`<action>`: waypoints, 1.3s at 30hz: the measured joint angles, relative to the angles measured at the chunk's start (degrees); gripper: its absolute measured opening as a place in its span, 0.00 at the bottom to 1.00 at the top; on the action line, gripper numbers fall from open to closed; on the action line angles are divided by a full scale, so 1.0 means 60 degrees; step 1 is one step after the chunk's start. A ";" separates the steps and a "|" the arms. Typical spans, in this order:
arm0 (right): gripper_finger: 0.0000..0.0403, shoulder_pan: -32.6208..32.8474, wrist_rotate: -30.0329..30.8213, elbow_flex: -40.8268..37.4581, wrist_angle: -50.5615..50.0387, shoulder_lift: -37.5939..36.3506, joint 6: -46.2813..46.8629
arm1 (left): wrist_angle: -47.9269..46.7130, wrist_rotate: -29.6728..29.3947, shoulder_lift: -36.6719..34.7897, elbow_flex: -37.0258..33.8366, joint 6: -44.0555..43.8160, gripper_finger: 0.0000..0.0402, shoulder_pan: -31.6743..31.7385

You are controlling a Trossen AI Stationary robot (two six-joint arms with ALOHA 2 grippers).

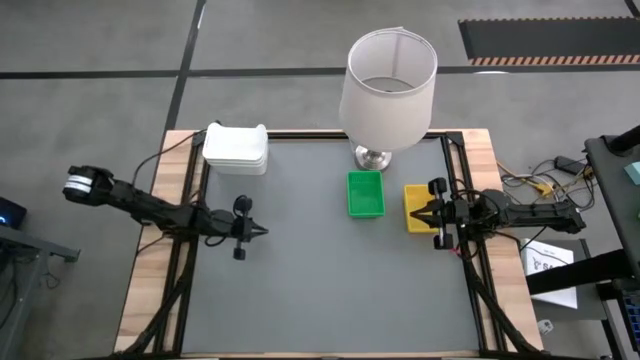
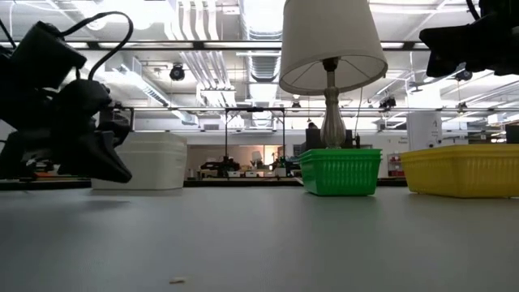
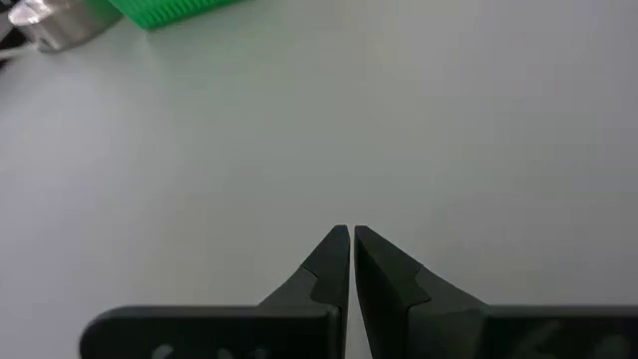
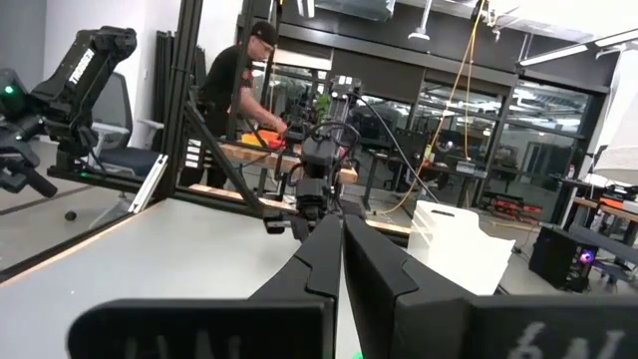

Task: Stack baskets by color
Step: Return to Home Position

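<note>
Even light is falling from overhead across the grey worktop [image 1: 320,280], leaving only faint, soft shadows. In the low view the ceiling lights [image 2: 258,12] are glaring white, so the left pincer [image 2: 124,174] is showing as a near-black silhouette, and a thin dark shadow is lying under the green basket [image 2: 339,170]. In the left wrist view the worktop is washing out pale and the lamp base [image 3: 55,28] is glinting. Bright ceiling panels [image 4: 568,15] are flaring in the right wrist view.

Grey bench [image 1: 320,290] edged in pale wood, white-shaded lamp [image 1: 388,85] at its far side, grey floor [image 1: 90,40] crossed by dark lines, ceiling ducts [image 2: 199,20] overhead, person [image 4: 231,85] at a distant worktable [image 4: 249,152]
</note>
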 joint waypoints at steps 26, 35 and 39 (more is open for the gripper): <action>0.02 0.0000 0.0002 0.0000 0.0004 0.0000 0.0005 | 0.0743 0.0001 0.1485 0.0005 0.0000 0.01 0.0000; 0.02 0.0000 0.0004 -0.0001 0.0000 0.0000 0.0008 | 0.1240 0.0004 0.1392 0.0178 0.0000 0.01 0.0000; 0.02 0.0000 0.0004 -0.0003 0.0003 0.0000 0.0005 | 0.1266 0.0004 0.1375 0.0186 0.0000 0.01 0.0000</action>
